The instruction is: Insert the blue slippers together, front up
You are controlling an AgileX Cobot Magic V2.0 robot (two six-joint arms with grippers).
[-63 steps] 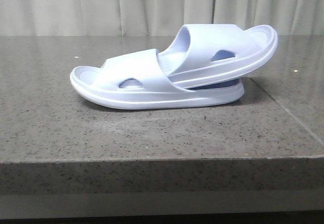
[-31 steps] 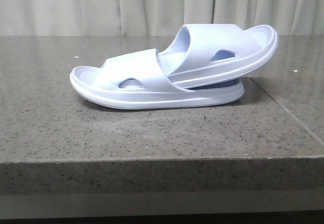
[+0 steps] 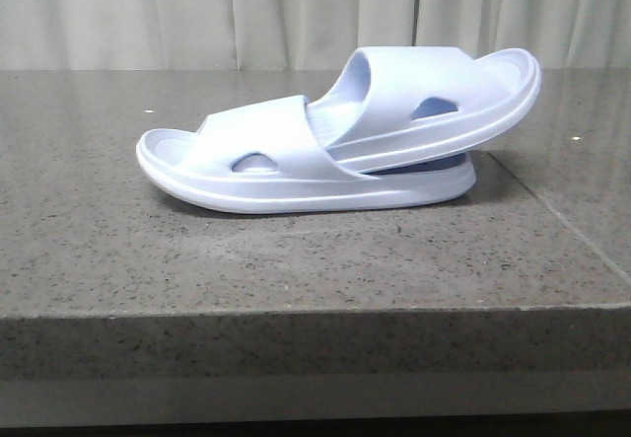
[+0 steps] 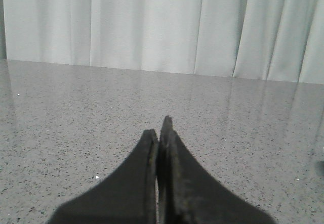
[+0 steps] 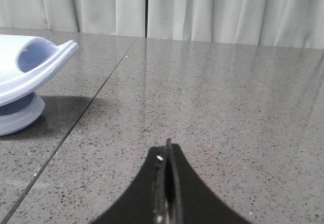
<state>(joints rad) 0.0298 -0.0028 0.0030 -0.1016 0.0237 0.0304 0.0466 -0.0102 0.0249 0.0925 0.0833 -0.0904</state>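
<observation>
Upper slipper's (image 3: 434,102) toe under strap (image 3: 266,136)

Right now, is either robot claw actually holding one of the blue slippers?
No. In the wrist views the left gripper and right gripper are shut on nothing, away from the blue slippers on the table.

matte black left gripper (image 4: 159,133) and right gripper (image 5: 166,155), tapered curved fingers with worn, scuffed inner edges; small pale speck on right.

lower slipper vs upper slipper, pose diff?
The lower slipper lies flat on the table; the upper slipper is tilted, one end tucked under the lower one's strap and the other raised to the right. Both are the same pale blue, with an oval side cutout.
</observation>
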